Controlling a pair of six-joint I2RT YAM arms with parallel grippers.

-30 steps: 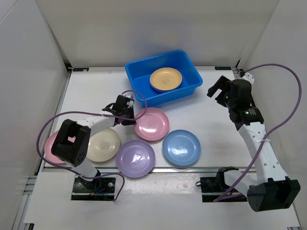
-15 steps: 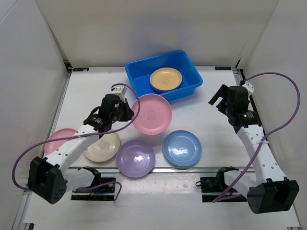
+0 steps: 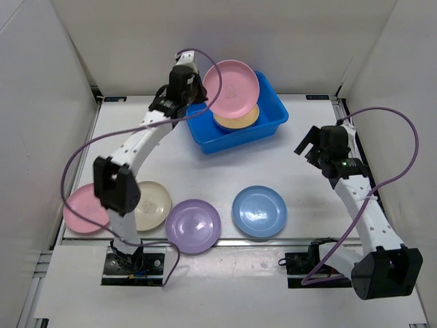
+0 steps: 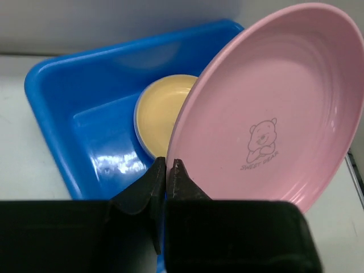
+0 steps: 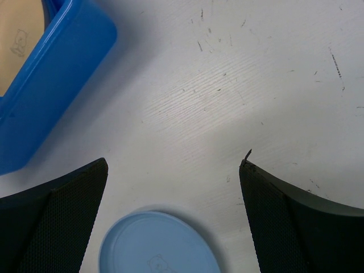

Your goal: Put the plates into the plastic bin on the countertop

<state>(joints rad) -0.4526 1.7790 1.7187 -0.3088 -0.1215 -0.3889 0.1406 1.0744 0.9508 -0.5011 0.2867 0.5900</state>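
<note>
My left gripper (image 3: 193,89) is shut on the rim of a pink plate (image 3: 232,83) and holds it tilted above the blue plastic bin (image 3: 268,127). In the left wrist view the gripper (image 4: 168,165) pinches the pink plate (image 4: 273,108) over the bin (image 4: 85,119). A yellow plate (image 3: 242,120) lies in the bin, also seen in the left wrist view (image 4: 162,108). My right gripper (image 3: 308,142) is open and empty above the countertop (image 3: 314,198), right of the bin. On the countertop lie a blue plate (image 3: 259,211), a purple plate (image 3: 193,226), a cream plate (image 3: 151,204) and another pink plate (image 3: 83,209).
The right wrist view shows the bin's corner (image 5: 51,85) at upper left and the blue plate (image 5: 159,244) below the open gripper (image 5: 173,170). White walls enclose the countertop. A metal rail (image 3: 273,240) runs along the near edge.
My left gripper has lifted the pink plate off the countertop and carried it back over the bin. The right arm shifted slightly.
</note>
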